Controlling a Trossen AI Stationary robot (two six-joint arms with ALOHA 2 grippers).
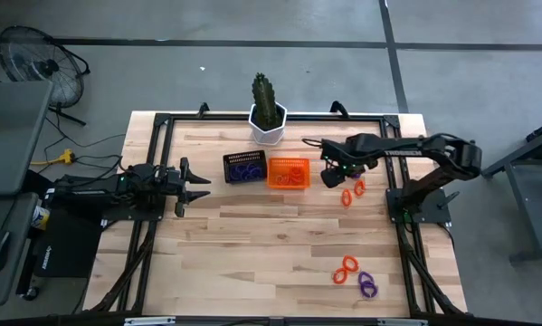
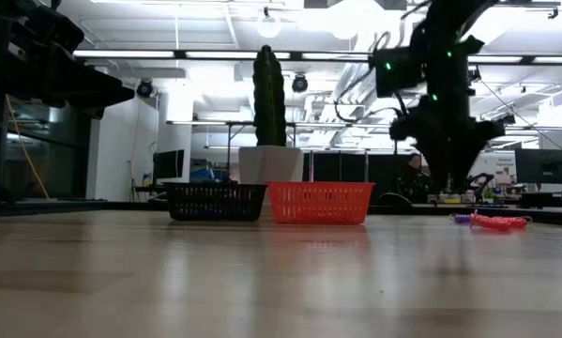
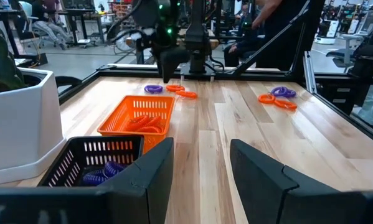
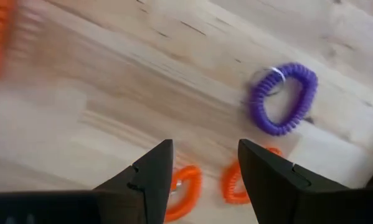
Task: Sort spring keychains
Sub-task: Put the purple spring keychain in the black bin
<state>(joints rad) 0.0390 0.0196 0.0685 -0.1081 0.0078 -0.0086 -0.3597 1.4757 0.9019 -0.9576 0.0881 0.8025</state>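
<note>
Spring keychains scattered in a few spots: two orange ones (image 1: 350, 192) on the wood just right of the orange basket (image 1: 288, 172), a purple one (image 4: 282, 98) close beside them in the right wrist view, plus a mixed orange and purple bunch (image 1: 356, 275) down at the near right of the table (image 1: 252, 244). More purple coils already inside the black basket (image 1: 244, 167), some orange ones inside the orange basket. Right gripper (image 1: 332, 176) hanging over the loose pair next to the orange basket, fingers spread, nothing pinched. Left gripper (image 1: 194, 186) parked at the left side, also spread and empty, aimed toward the baskets. White pot with a cactus (image 1: 267, 113) at the far edge behind both baskets.
</note>
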